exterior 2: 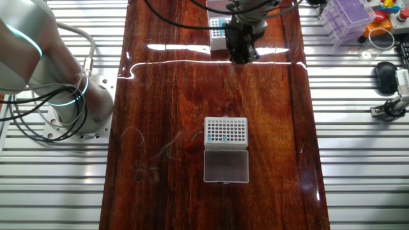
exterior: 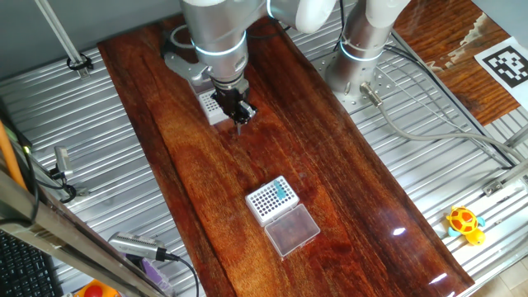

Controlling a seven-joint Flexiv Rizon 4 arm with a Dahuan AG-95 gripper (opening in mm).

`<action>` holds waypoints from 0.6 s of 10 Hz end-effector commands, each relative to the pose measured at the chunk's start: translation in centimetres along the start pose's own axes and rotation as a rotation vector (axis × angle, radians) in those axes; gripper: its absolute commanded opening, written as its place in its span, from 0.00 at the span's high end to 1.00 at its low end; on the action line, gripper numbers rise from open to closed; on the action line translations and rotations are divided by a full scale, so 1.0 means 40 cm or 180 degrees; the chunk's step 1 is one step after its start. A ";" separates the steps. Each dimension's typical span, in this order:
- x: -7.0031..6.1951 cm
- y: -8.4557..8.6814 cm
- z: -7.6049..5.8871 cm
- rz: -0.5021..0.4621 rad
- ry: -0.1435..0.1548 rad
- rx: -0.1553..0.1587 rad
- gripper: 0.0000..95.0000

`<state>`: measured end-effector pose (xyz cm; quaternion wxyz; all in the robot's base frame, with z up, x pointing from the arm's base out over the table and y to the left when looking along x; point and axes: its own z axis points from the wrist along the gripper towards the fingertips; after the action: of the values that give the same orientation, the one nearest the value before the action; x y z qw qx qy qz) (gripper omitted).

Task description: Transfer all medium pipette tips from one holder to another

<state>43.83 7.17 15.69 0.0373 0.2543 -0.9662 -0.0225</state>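
**Gripper hanging by the far rack, jaw state hard to call**

Nearest to you on the wooden table point(exterior 2: 166, 96) is the near rack point(exterior 2: 225, 131) with its clear lid point(exterior 2: 225, 166) flipped open toward you. Most of its grid is bare dark holes, with a few medium pipette tips point(exterior: 282, 191) showing as teal dots near one edge. Farther back, your gripper point(exterior: 240, 118) hangs above the wood just beside the far rack point(exterior 2: 218, 33), which also shows a bit of teal. The jaws look close together with something thin poking down between them, but it's too small for me to tell what, or whether they're clamped.
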 end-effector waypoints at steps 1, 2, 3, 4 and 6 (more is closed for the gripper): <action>0.004 0.001 -0.002 -0.0252 -0.0021 -0.0008 1.00; 0.004 0.001 -0.002 -0.0229 -0.0026 -0.0030 1.00; 0.004 0.001 -0.002 -0.0183 -0.0044 -0.0065 1.00; -0.019 0.026 -0.003 -0.0109 -0.0062 -0.0094 1.00; -0.091 0.107 0.008 0.0058 -0.0106 -0.0099 1.00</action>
<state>44.51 11.84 15.71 0.0295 0.2757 -0.9596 -0.0472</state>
